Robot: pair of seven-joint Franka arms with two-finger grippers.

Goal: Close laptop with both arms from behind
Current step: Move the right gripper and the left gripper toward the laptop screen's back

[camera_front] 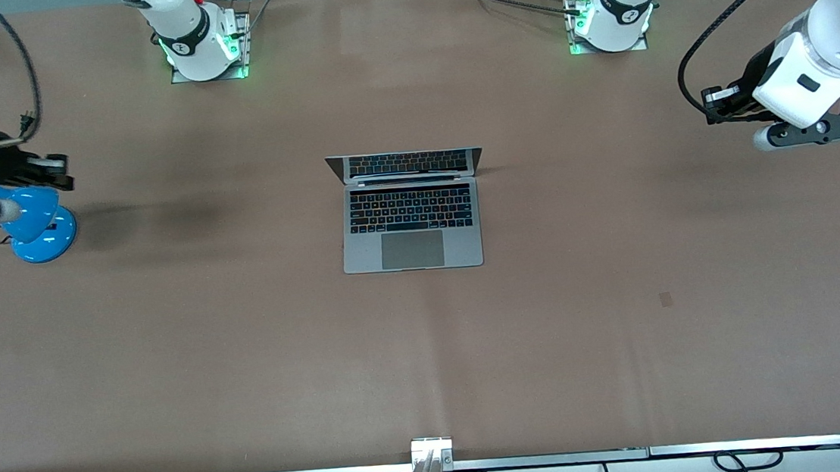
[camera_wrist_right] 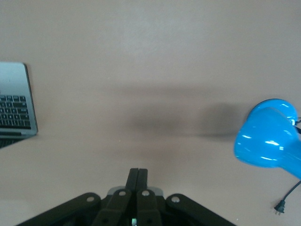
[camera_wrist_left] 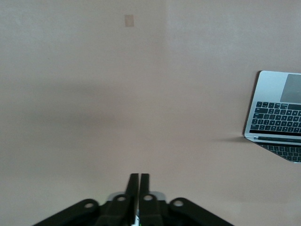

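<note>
Laptop (camera_front: 409,214): it lies open in the middle of the front picture, a little above centre, on the brown table (camera_front: 624,309). The keyboard and the grey trackpad face up, and the trackpad is nearer to the front camera than the keys. The screen stands up at the edge toward the robots' bases and reflects the keys. In the left wrist picture the laptop (camera_wrist_left: 277,113) shows at the right edge; in the right wrist picture the laptop (camera_wrist_right: 16,106) shows at the left edge.

Left gripper (camera_front: 713,105): it hangs in the air at the right edge of the front picture, over the bare table at the left arm's end, well apart from the laptop. In the left wrist picture the gripper (camera_wrist_left: 139,181) is at the bottom centre and its two fingers are almost shut, with a narrow gap and nothing between them.

Right gripper (camera_front: 53,171): it is at the left edge of the front picture, in the air over the lamp, well apart from the laptop. In the right wrist picture the gripper (camera_wrist_right: 138,176) is at the bottom centre, the fingers together and holding nothing.

Lamp (camera_front: 35,220): blue, it stands on the table at the right arm's end, at the left edge of the front picture. In the right wrist picture the lamp (camera_wrist_right: 268,139) is at the right edge, with a black plug below it.

Patch (camera_front: 666,299): a small darker square on the table, lower right of the laptop in the front picture.
</note>
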